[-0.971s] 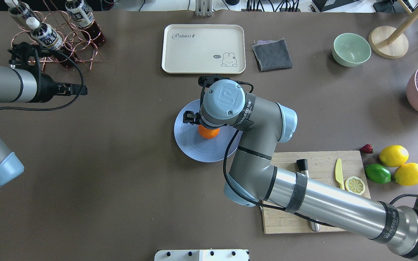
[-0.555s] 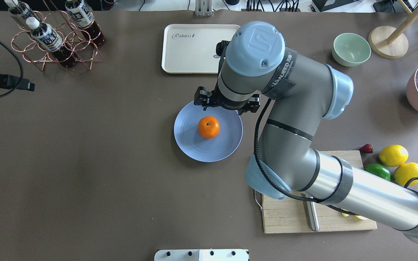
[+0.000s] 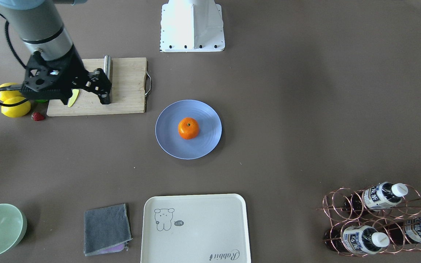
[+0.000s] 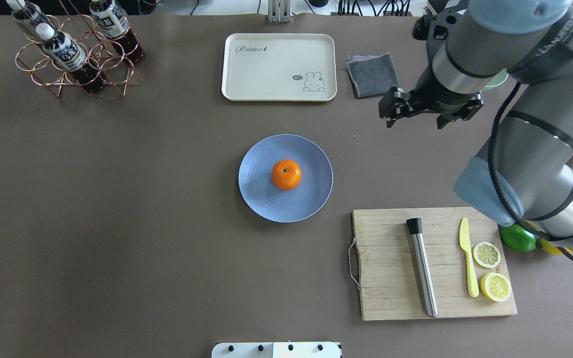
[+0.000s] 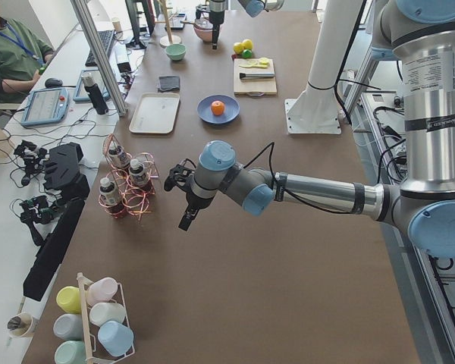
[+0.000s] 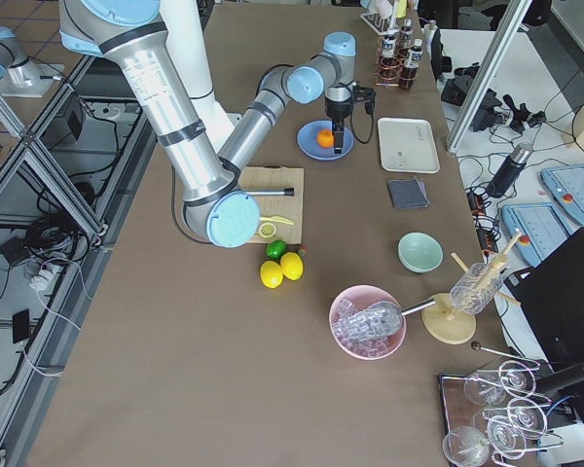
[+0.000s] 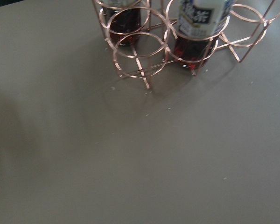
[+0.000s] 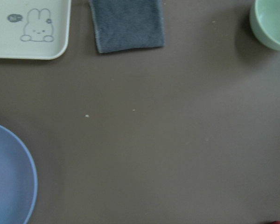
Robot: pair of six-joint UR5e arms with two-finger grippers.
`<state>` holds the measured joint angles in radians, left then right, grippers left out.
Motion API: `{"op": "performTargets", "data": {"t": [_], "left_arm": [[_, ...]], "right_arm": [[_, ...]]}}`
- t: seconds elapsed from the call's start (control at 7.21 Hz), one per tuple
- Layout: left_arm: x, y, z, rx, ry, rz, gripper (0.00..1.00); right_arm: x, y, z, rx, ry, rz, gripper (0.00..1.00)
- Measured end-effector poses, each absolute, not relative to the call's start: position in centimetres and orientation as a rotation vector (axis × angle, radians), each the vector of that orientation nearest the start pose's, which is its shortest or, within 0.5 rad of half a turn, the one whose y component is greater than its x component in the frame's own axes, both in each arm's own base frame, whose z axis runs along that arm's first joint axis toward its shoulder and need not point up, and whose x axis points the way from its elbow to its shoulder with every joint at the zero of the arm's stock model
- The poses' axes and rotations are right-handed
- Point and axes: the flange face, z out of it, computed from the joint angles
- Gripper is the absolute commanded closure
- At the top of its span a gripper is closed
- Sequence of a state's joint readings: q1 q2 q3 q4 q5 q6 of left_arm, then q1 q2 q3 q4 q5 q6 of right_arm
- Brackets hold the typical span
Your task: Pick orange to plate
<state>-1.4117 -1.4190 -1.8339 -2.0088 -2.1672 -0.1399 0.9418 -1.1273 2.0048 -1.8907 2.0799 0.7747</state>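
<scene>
- Since the frame a second earlier, our right arm had lifted off the plate [image 4: 311, 199] and swung out to its own side. The left arm had drawn back out of the overhead view.
- The orange [image 4: 286, 174] sat by itself near the middle of the plate, stem dimple up, with nothing touching it. The plate lay flat at the centre of the counter [image 4: 117, 223].
- Our right pincer [image 4: 413, 123] hung high and well apart from the plate, near the grey cloth [image 4: 373, 74]. Its jaws stood wide and held nothing. The right wrist view looked down on the cloth, a corner of the cream tray [image 4: 276, 64], and only the plate's edge with a sliver of orange.
- Our left pincer [image 5: 188, 216] hovered off by the bottle rack [image 4: 67, 64]. We could not tell how far its jaws were parted, as the front view caught only a sliver of it at the edge.
- We judged the placing step done, since the fruit was on its target and had been let go. The step in hand looked like the retreat.
- The next move seemed to call only for bringing the right arm to rest clear of the cutting board [image 4: 391, 258] and what lay on it. No new grasp appeared needed.
</scene>
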Motion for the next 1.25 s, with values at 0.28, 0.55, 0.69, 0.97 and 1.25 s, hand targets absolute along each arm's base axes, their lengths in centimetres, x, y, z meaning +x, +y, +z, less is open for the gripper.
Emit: {"op": "performTargets", "data": {"t": [0.28,0.55,0.69,0.97,1.25], "left_arm": [[-2.5,-46.0,55.1,0.383,0.555,0.202,0.02],[-4.2,-46.9,54.6,0.309,0.550,0.221,0.02],[-4.3,-46.9,55.2,0.279,0.588,0.218,0.02],[-4.2,-46.6,57.2,0.240,0.634,0.211,0.02],[-4.3,-45.2,60.1,0.244,0.642,0.207,0.02]], "right_arm": [[-15.0,-53.0,37.2,0.066,-0.674,-0.093,0.00],[-2.7,-51.2,48.2,0.002,-0.745,-0.103,0.00],[1.9,-49.1,52.7,-0.021,-0.777,-0.077,0.00],[7.1,-45.1,58.0,-0.037,-0.793,-0.018,0.00],[8.7,-41.7,61.3,-0.040,-0.799,0.013,0.00]]}}
